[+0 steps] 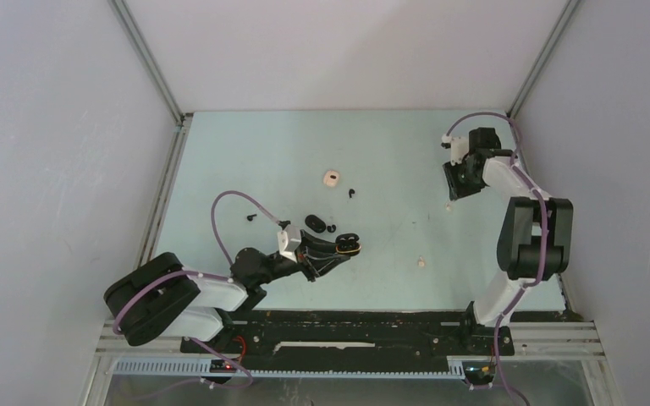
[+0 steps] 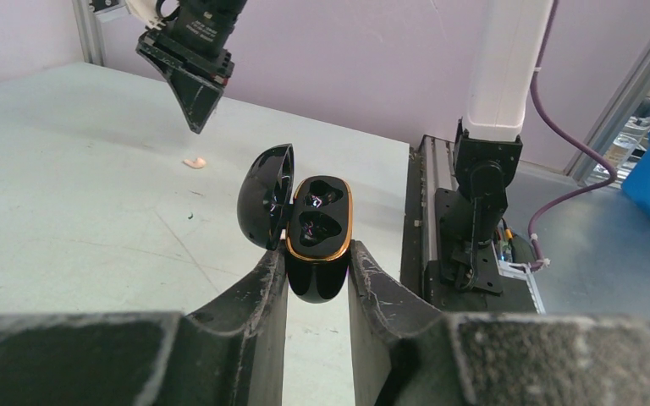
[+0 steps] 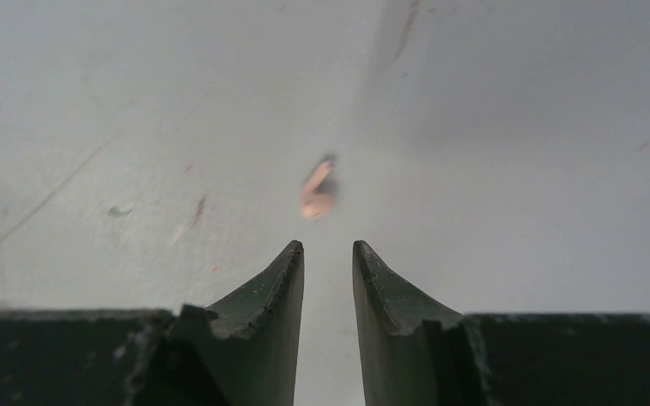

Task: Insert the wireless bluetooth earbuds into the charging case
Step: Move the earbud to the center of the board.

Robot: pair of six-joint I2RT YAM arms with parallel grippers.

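Pale blue-green tabletop fills the floor of a booth closed in by plain grey-white walls. Near its far right part lies a beige earbud, small and curled, flat on the surface. The right gripper hangs just above and short of it, tips pointing down. Its jaws stand a narrow gap apart with nothing between them, and they do not touch the earbud.

A second beige earbud lies well apart, nearer the arm bases. Three black earbuds are scattered across the middle of the table: one toward the far side, one to the left, and one just beside a black oval object. A white case sits near the far one.

The charging case, glossy black with a gold rim, is pinched by its lower body in the left gripper, both fingers pressed against its sides. It is held off the table, left of centre. Its lid stands swung open to the left, and two dark wells face the left wrist camera. Whether anything sits in them cannot be told.
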